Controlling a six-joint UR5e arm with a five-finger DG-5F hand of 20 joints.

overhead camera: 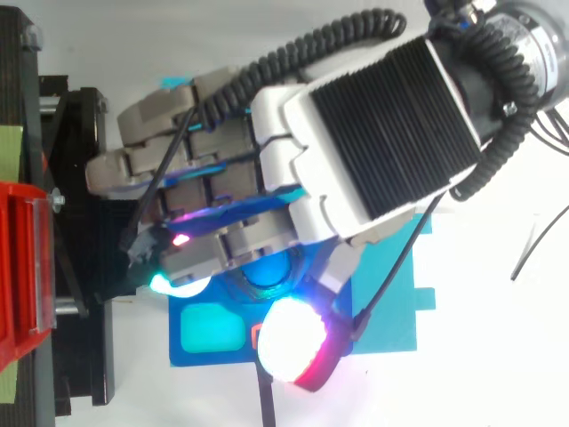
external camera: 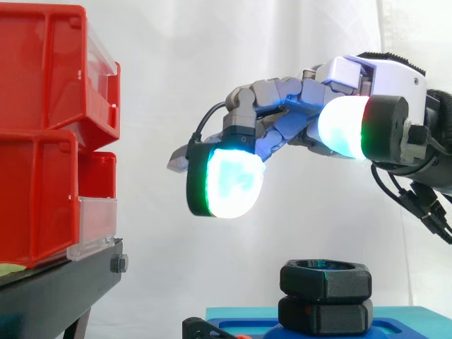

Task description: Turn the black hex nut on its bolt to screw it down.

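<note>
We see the black hex nut (external camera: 325,277) stacked on a lower hex block (external camera: 325,316) over the blue base (external camera: 233,316), below our hand (external camera: 282,106), fingers (external camera: 227,180) released, touching nothing. Likely rigid, light and smooth, so we would pinch opposite flats

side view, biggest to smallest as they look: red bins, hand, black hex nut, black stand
1-2. red bins and hand: look about alike, and the hand may be nearer, so unranked
3. black stand
4. black hex nut
</note>
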